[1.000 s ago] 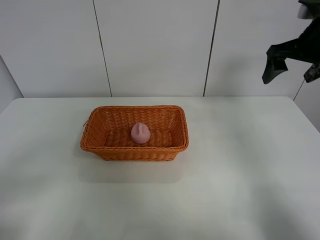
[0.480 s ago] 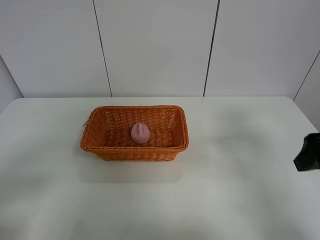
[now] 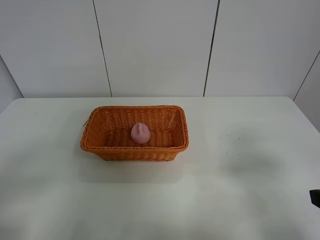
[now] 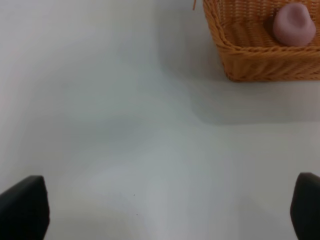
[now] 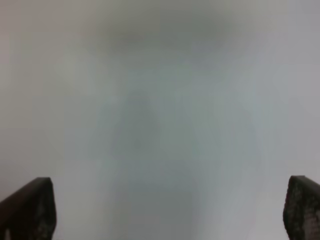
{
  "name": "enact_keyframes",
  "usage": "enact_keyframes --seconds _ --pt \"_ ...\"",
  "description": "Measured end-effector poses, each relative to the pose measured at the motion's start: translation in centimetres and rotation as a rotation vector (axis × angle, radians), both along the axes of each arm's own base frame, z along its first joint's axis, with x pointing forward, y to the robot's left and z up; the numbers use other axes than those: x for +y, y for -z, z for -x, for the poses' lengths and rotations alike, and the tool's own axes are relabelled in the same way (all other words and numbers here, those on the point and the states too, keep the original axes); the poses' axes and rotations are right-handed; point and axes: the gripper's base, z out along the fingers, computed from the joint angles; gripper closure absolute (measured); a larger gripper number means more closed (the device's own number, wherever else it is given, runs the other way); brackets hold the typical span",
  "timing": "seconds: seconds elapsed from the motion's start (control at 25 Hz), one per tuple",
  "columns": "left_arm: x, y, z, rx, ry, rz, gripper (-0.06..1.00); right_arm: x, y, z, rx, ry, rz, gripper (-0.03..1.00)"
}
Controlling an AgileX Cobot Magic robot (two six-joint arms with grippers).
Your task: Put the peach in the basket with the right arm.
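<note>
The pink peach (image 3: 141, 133) lies inside the orange-brown wicker basket (image 3: 100, 148), on its floor near the middle. In the left wrist view the peach (image 4: 294, 25) and a corner of the basket (image 4: 260, 67) show at the far edge of the picture. My left gripper (image 4: 167, 210) is open over bare table, its dark fingertips (image 4: 24, 209) far apart. My right gripper (image 5: 170, 210) is open too, holding nothing, with blurred white table between its fingertips (image 5: 31, 209). Of the right arm (image 3: 315, 198), only a dark sliver shows at the right edge of the high view.
The white table (image 3: 225, 190) stretches around the basket. A white panelled wall (image 3: 155, 45) rises behind the table's far edge.
The right arm has dropped from high at the upper right down along the right edge and is almost out of the high view. The peach and basket have not moved.
</note>
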Motion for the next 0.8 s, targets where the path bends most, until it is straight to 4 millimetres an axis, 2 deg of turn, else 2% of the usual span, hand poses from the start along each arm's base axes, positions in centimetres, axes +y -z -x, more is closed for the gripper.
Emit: enact_keyframes --seconds 0.48,0.8 --pt "0.0 0.0 0.0 0.000 0.000 0.000 -0.05 -0.2 -1.2 6.2 -0.403 0.001 -0.009 0.27" --pt "0.0 0.0 0.0 0.000 0.000 0.000 -0.05 -0.2 -1.2 6.6 -0.432 0.001 -0.010 0.27"
